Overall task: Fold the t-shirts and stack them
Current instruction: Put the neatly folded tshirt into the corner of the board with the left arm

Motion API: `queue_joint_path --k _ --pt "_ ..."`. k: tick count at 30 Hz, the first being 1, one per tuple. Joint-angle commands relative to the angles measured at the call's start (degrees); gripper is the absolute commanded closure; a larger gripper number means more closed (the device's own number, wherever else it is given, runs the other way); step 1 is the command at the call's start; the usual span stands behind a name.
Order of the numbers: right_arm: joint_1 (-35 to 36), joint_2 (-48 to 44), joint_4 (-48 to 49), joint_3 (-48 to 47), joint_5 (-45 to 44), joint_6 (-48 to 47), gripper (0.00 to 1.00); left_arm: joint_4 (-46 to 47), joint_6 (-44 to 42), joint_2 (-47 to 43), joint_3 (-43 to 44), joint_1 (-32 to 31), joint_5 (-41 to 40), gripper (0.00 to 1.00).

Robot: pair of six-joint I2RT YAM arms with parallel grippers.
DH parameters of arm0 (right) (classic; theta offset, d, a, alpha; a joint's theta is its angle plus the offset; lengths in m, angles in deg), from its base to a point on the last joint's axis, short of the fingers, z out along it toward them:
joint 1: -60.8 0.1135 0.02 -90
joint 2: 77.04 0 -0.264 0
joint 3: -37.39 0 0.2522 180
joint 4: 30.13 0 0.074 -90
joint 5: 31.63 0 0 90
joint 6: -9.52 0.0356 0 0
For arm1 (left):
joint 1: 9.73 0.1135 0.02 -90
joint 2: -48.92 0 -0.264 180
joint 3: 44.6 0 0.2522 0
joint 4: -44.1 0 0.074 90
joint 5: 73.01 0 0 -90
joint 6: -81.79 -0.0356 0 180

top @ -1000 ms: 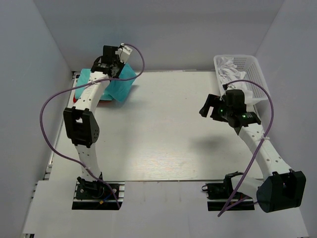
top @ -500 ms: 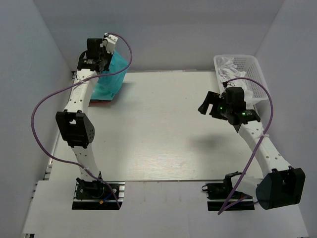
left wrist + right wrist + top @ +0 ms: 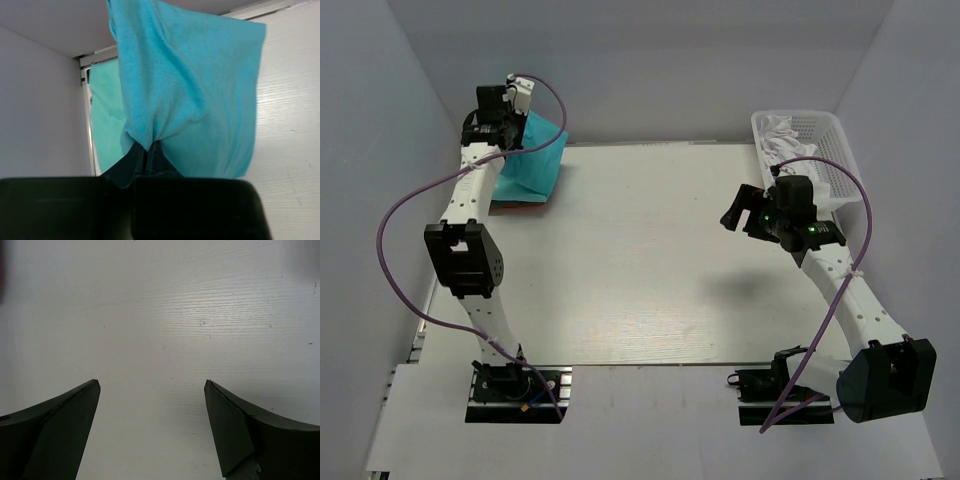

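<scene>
Turquoise t-shirt (image 3: 190, 90) pinched tight in the left end effector (image 3: 147, 150), dangling above the mint t-shirts (image 3: 106, 120) at the table's (image 3: 650, 260) far-left corner. Right end effector (image 3: 151, 383) spread wide, empty. Risks slipping free or landing crumpled off the stack, given so narrow a pinch.

White basket (image 3: 836, 150) on table (image 3: 640, 250)

No readable text, labels or numbers — none on cloth, arms, basket or table

Turquoise t-shirt (image 3: 190, 90), white basket (image 3: 832, 150)
</scene>
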Motion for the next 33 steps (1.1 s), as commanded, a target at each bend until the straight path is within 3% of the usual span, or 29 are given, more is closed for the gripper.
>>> queue_joint_path --k 1,10,18,21,27,30,31,33 --pt "-0.1 0.0 0.4 -1.3 -0.8 0.8 0.1 3.8 1.3 -1.0 1.6 2.3 -0.9 1.0" --pt "-0.1 2.3 -0.7 -3.5 -0.3 1.4 0.1 4.5 1.3 2.1 -0.3 6.3 3.2 1.0" --pt "-0.1 4.2 -1.5 -5.0 -0.7 1.5 0.1 3.1 3.1 6.3 2.8 8.8 1.0 0.99" --pt "-0.1 5.2 -2.0 -5.8 -0.5 1.5 0.1 2.4 4.8 7.6 4.1 8.8 -3.0 0.81" --pt "0.1 6.6 -2.0 -6.7 -0.1 1.3 0.1 2.4 6.0 7.6 3.0 10.4 -6.8 0.78" --pt "0.0 6.6 -1.8 -6.8 0.5 1.3 0.1 1.9 6.7 8.1 3.0 11.0 -7.6 0.62" --pt "-0.1 6.4 -1.9 -6.7 0.6 1.3 0.1 1.9 7.3 8.1 3.0 11.0 -7.6 0.51" --pt "0.0 6.4 -2.3 -6.8 0.7 1.4 0.1 0.6 7.9 9.5 4.4 11.6 -8.8 0.45"
